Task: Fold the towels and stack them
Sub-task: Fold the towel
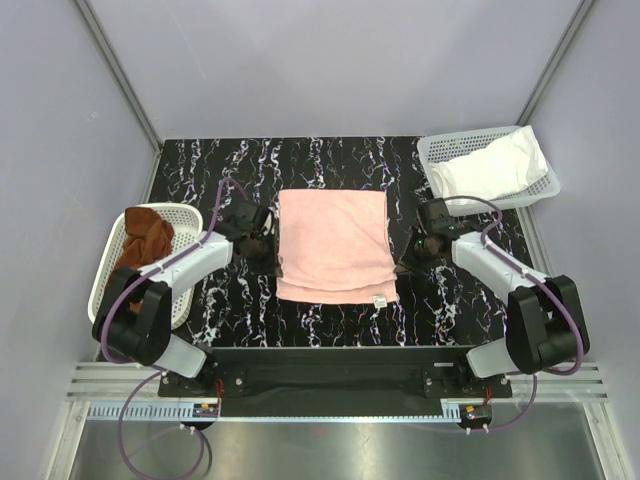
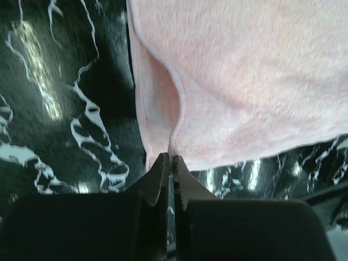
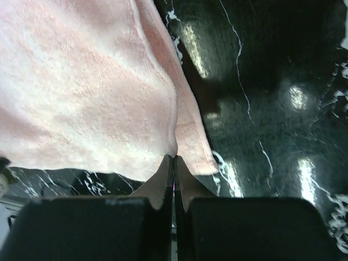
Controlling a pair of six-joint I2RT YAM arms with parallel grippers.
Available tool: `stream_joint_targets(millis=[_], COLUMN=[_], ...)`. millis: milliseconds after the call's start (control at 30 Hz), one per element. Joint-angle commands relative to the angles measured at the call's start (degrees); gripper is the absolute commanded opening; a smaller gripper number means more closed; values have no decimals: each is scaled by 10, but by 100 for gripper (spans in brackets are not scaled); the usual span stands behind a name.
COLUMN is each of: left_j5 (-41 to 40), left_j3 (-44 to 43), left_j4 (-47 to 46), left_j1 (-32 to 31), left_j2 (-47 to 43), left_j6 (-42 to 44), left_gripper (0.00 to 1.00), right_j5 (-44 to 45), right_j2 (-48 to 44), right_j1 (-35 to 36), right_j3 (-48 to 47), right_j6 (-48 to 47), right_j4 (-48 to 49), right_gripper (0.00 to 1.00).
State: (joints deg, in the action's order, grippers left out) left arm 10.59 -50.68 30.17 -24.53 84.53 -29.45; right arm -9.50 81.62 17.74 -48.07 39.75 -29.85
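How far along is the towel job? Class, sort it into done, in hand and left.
Done: the pink towel lies flat, seemingly folded once, a second layer showing at its near edge. In hand: the left end effector and right end effector are each shut on a side edge of it. Left: the brown towel in the left basket and white towel in the right basket lie crumpled; nothing is stacked.

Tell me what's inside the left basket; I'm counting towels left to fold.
A crumpled rust-brown towel lies in the white mesh basket. Anything beneath it, or beneath the left arm crossing the basket, is hidden.
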Motion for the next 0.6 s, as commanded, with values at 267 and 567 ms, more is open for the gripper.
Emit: stream_joint_targets(millis=[267,567], left_j5=[79,48], left_j3=[75,152], left_j4=[-20,-82], left_j1=[-21,-22], left_j2=[-109,-75], left_j6=[-57,-57], left_gripper=[0,0], right_j5=[-36,-1], right_j2=[-57,-22], right_j1=[3,4], right_j3=[15,116], right_j6=[-43,-20], right_j4=[-75,19], right_gripper=[0,0])
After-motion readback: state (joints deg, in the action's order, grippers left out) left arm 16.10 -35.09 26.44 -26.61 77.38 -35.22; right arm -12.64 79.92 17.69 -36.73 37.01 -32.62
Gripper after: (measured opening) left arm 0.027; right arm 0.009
